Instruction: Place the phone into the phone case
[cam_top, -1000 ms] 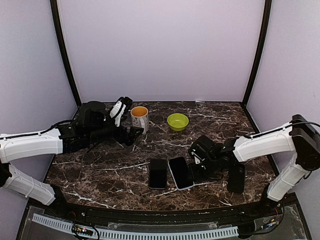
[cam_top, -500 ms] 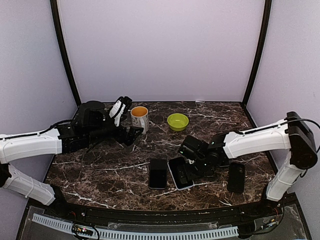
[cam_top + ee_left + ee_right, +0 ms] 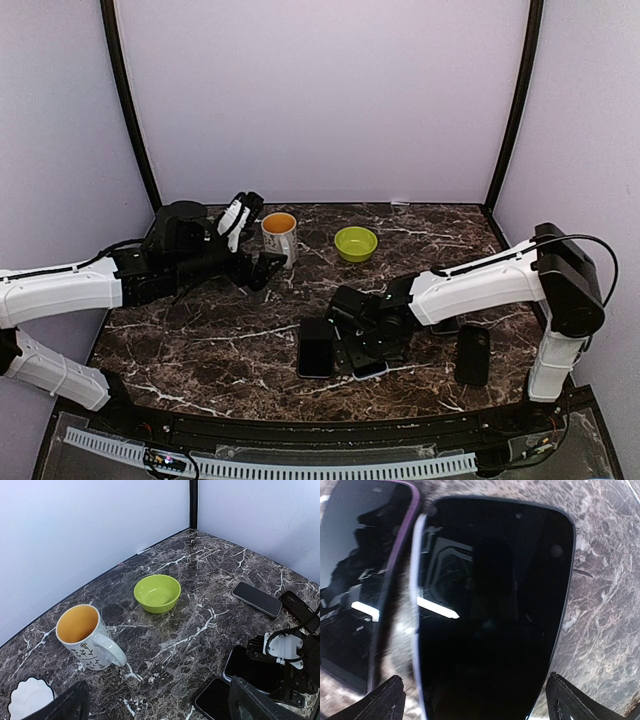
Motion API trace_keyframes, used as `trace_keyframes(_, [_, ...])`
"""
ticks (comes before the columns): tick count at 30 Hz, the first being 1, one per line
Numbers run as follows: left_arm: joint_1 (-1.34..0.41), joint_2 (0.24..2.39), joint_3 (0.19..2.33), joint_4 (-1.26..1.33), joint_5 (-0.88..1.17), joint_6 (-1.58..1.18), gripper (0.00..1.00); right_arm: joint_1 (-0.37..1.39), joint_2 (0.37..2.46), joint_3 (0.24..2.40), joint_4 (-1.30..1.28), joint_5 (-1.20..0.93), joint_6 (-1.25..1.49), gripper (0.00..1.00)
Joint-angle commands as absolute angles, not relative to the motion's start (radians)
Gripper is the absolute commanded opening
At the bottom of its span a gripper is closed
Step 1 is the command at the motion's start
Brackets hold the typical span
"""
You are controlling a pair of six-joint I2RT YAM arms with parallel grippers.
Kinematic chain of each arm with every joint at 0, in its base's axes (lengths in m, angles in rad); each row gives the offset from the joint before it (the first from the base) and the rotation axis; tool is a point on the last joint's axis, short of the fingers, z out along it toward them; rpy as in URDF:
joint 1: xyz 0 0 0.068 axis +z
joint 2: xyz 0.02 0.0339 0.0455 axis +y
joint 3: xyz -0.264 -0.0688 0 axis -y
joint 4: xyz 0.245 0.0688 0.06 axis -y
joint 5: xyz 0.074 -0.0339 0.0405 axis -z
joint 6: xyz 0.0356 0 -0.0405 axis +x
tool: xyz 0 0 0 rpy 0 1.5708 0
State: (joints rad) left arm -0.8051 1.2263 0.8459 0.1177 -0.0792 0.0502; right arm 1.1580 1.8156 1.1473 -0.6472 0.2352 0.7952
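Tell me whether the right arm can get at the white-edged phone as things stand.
Probably yes. The right gripper hangs open right above the white-edged phone, its fingers straddling it with nothing between. The purple-edged device lying close alongside may crowd one finger.

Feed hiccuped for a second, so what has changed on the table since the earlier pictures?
The right tool swung left from beside the white-edged phone to over it, and opened wide; whether it let something go I cannot tell. The left tool, dark phone, mug and bowl stayed put.
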Motion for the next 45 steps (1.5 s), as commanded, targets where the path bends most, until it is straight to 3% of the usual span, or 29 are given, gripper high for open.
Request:
trace_keyframes(1, [-0.801, 1.205, 0.846, 0.12, -0.078, 0.067, 0.99, 1.162, 1.85, 1.177, -0.713, 0.279, 0.841, 0.98])
trace_keyframes(8, [-0.801, 1.2, 0.841, 0.127, -0.052, 0.058, 0.99, 1.169, 1.858, 1.119, -0.652, 0.221, 0.847, 0.95])
trace_keyframes(20, [-0.801, 1.238, 0.842, 0.129, -0.046, 0.054, 0.97, 1.187, 1.798, 1.046, -0.577, 0.261, 0.855, 0.54])
trace_keyframes(22, [-0.802, 1.244, 0.843, 0.138, -0.014, 0.052, 0.94, 1.189, 1.761, 1.021, -0.539, 0.269, 0.853, 0.55])
trace_keyframes(25, [-0.802, 1.26, 0.845, 0.157, 0.042, 0.029, 0.92, 1.186, 1.744, 1.002, -0.514, 0.27, 0.836, 0.63])
trace_keyframes(31, [-0.801, 1.285, 0.861, 0.143, 0.045, 0.035, 0.92, 1.186, 1.761, 0.998, -0.514, 0.229, 0.797, 0.97])
trace_keyframes(32, [-0.802, 1.285, 0.862, 0.14, 0.046, 0.039, 0.92, 1.185, 1.753, 0.996, -0.514, 0.223, 0.79, 0.98])
trace_keyframes(38, [-0.812, 1.277, 0.862, 0.119, 0.218, 0.064, 0.88, 1.145, 1.662, 1.011, -0.554, 0.168, 0.673, 0.99])
trace_keyframes(41, [-0.925, 1.307, 0.918, 0.046, 0.304, 0.061, 0.85, 1.043, 1.569, 0.959, -0.509, 0.079, 0.612, 0.97])
trace_keyframes(45, [-1.018, 1.44, 0.961, -0.027, 0.327, -0.023, 0.77, 0.922, 1.483, 0.885, -0.396, -0.081, 0.57, 0.74])
